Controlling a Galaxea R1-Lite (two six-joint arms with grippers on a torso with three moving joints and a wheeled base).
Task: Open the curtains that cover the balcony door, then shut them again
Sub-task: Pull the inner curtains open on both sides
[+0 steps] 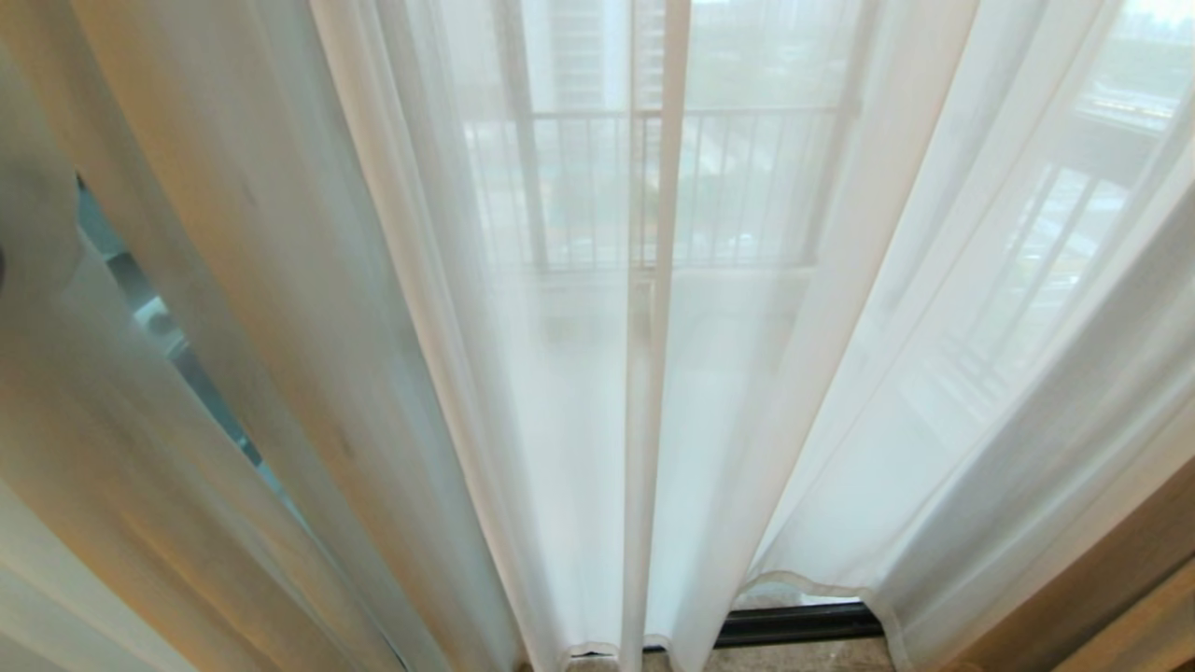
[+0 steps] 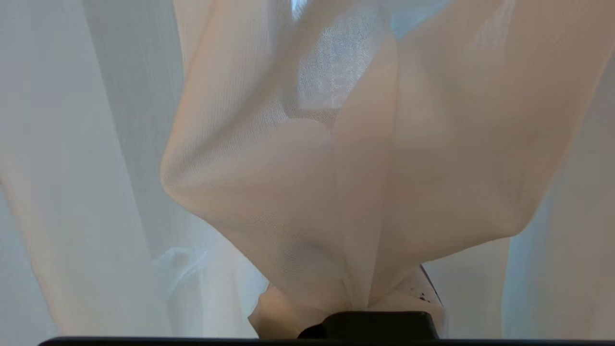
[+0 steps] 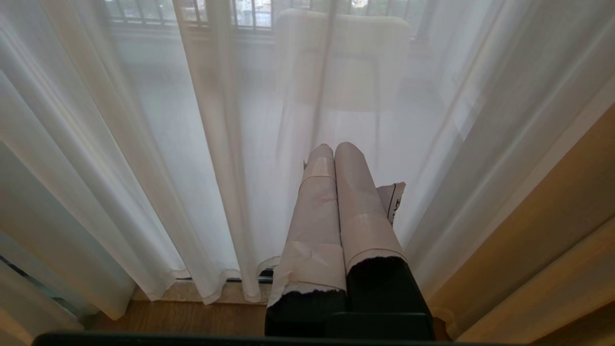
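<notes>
The left gripper (image 2: 358,307) is clamped on a bunched fold of the curtains (image 1: 560,392) toward nine o'clock to drag them sideways, while the right gripper (image 3: 334,151) hangs closed and empty.

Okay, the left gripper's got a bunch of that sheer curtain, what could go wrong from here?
1. The left gripper is shut on a small bunched fold of the sheer curtain; thin fabric may slip free mid-pull.
2. The fabric looks stretched taut from the pinch, so a hard pull might strain or snag it.
3. The right gripper hangs shut beside the curtain folds by the beige drape; swinging fabric could catch on it.
</notes>
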